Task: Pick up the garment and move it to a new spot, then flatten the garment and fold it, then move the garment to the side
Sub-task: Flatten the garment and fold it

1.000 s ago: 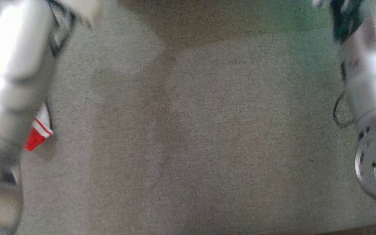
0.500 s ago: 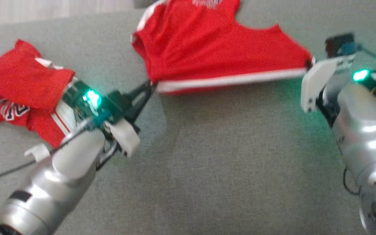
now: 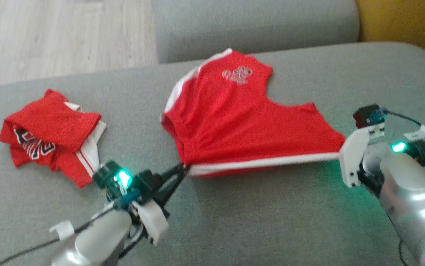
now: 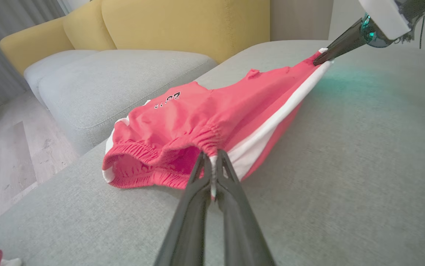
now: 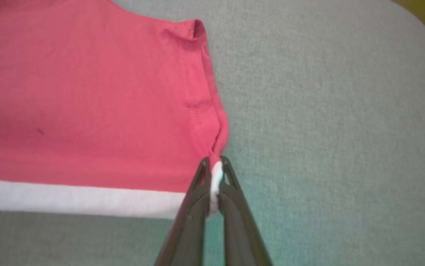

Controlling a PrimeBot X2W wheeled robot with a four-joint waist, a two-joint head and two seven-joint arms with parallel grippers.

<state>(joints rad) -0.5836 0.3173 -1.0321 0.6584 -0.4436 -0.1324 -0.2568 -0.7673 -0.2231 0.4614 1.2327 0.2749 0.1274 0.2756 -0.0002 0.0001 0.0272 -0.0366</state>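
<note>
The garment [image 3: 242, 122] is a pair of red shorts with a white side stripe and a small chest-style logo, lying on the grey sofa seat [image 3: 271, 221]. Its near edge is stretched taut between my two grippers. My left gripper [image 3: 184, 168] is shut on the waistband corner, seen close in the left wrist view [image 4: 212, 159] where the elastic bunches. My right gripper [image 3: 340, 154] is shut on the opposite hem corner; in the right wrist view the gripper [image 5: 215, 164] has white stripe fabric pinched between its tips. The rest of the garment [image 4: 197, 118] sags onto the cushion.
A second red garment [image 3: 50, 133] with black-and-white lettering lies crumpled at the seat's left. Another grey sofa seat lies behind, with yellow back cushions. Wooden floor [image 3: 50, 33] shows past the seat's far left edge.
The head camera has swung from bare cushion and blurred arms to the whole seat. Both grippers stay shut on the garment's corners, with its near edge stretched between them.
</note>
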